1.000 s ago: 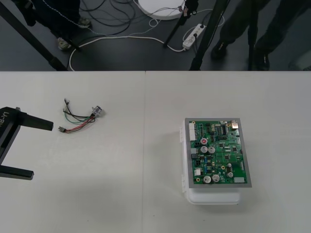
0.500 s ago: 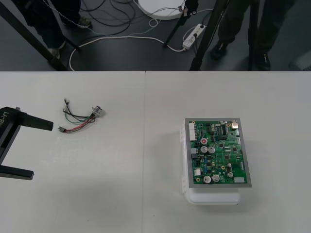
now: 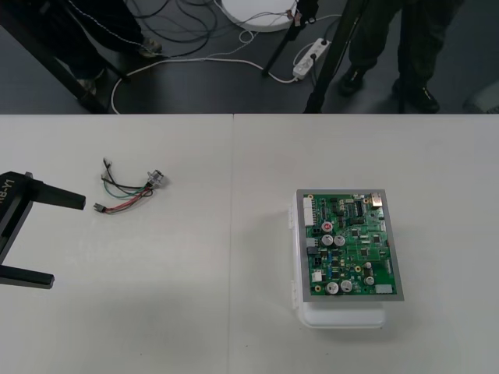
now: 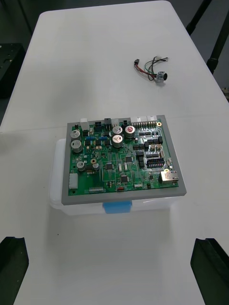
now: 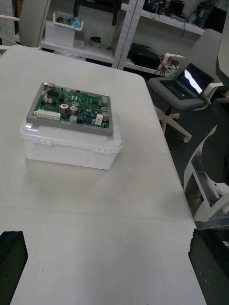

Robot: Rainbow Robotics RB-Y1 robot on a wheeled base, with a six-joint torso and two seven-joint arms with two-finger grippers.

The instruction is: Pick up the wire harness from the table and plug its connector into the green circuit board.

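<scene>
The wire harness (image 3: 125, 191) lies loose on the table at the left, its round metal socket (image 3: 157, 178) toward the middle and its small black plug (image 3: 99, 207) nearest my left gripper. My left gripper (image 3: 69, 240) waits open at the left edge, a short way from the plug, with nothing between its fingers. The green circuit board (image 3: 351, 244) rests on its white base (image 3: 343, 315) right of centre. In the right wrist view my right gripper (image 4: 110, 243) is open, close in front of the board (image 4: 121, 159), with the harness (image 4: 151, 66) far beyond it. The left wrist view has the board (image 5: 71, 109) ahead.
A seam (image 3: 233, 234) runs down the table between harness and board. Bare tabletop surrounds both. Beyond the far edge, dark floor holds cables and stand legs (image 3: 312, 54).
</scene>
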